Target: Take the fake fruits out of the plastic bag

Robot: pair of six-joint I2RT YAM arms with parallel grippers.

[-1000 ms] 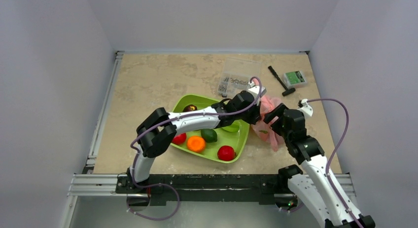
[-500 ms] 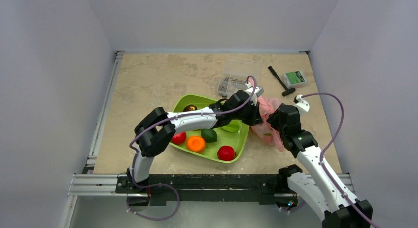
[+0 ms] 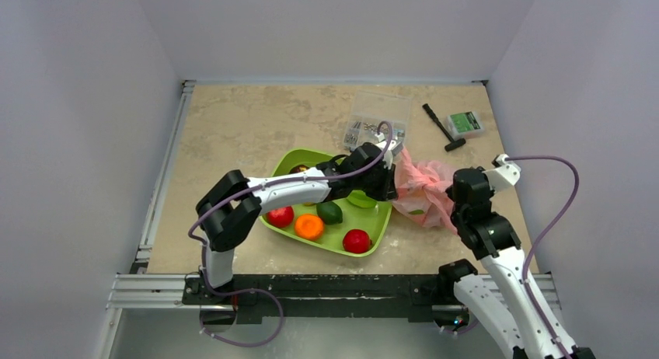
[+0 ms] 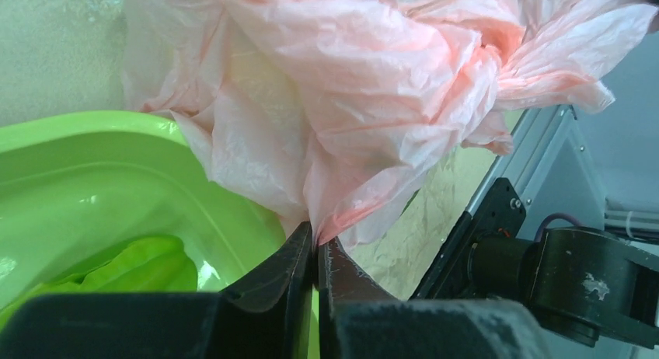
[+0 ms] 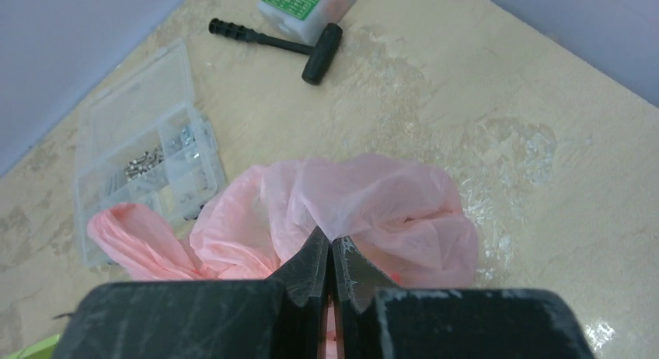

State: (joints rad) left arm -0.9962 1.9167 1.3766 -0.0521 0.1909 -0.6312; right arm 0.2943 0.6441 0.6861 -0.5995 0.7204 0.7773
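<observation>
The crinkled pink plastic bag (image 3: pixel 423 189) hangs stretched between both grippers, just right of the green tray (image 3: pixel 307 154). My left gripper (image 3: pixel 392 186) is shut on a fold at the bag's left side, over the tray's right rim; in the left wrist view the jaws (image 4: pixel 316 238) pinch pink film (image 4: pixel 373 79). My right gripper (image 3: pixel 451 200) is shut on the bag's right side, its jaws (image 5: pixel 330 242) clamped on a pink fold (image 5: pixel 365 200). A green patch (image 3: pixel 417 212) shows through the bag; the rest of its contents are hidden. A lime-green fruit (image 3: pixel 363 199) lies in the tray.
In the tray lie two red round fruits (image 3: pixel 282 216) (image 3: pixel 357 240), an orange one (image 3: pixel 309 226) and a dark green one (image 3: pixel 329 212). Behind the bag stand a clear parts box (image 3: pixel 377 118), a black-handled tool (image 3: pixel 443 127) and a green-labelled box (image 3: pixel 466 123).
My right gripper has shut on the bag and drawn back to the right. The left gripper has shifted slightly left, so the bag is now pulled out wider between them.
</observation>
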